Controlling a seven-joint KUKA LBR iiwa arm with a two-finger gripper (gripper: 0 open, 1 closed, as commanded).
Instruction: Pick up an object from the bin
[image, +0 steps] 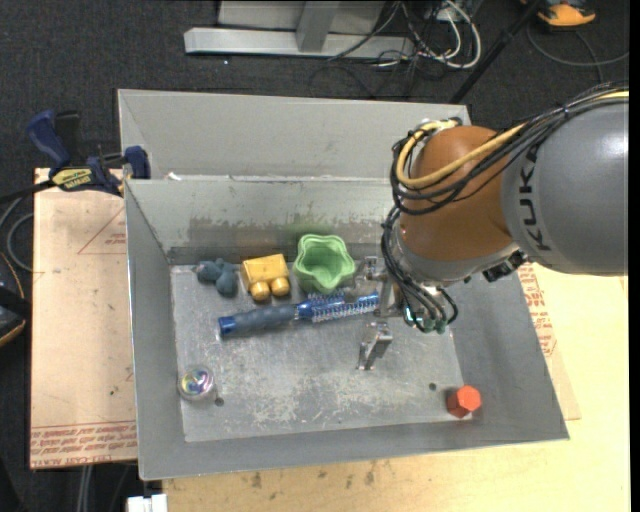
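Blue brush (300, 313) is the thing we find nearest the jaws. It is long, with a dark blue handle and a stretch of lighter blue bristles, and it lies flat on the floor of the bin (150, 330), roughly in the middle. Its bristle end points toward the jaws and stops just beside them, on their far-wall side. The handle runs away from them toward the view's left.

The jaws point down at a bare patch of floor just on the near side of that bristle end. From this angle we cannot tell how far open they stand. The brush lies on the floor rather than between them, and we cannot tell whether they touch it.

Just beyond the brush from the jaws, toward the far wall, a green cup (324, 262) with a wavy rim stands upright, its mouth facing up, close to the bristles. Farther from the jaws along that wall sits a yellow block (264, 268), with two gold balls (270, 289) touching its near face. Past those is a grey-blue lump (218, 276).

Well apart from the jaws, in the bin's near left corner, rests a small glassy marble (196, 382). On the opposite side of the jaws, near the front right corner, lies a small orange-red piece (462, 401), alone on the floor.

Above the jaws we see the rounded orange cover (455, 205) of the wrist, looped with cables (415, 160), and behind it the grey arm (590, 190) reaching in from the view's right.
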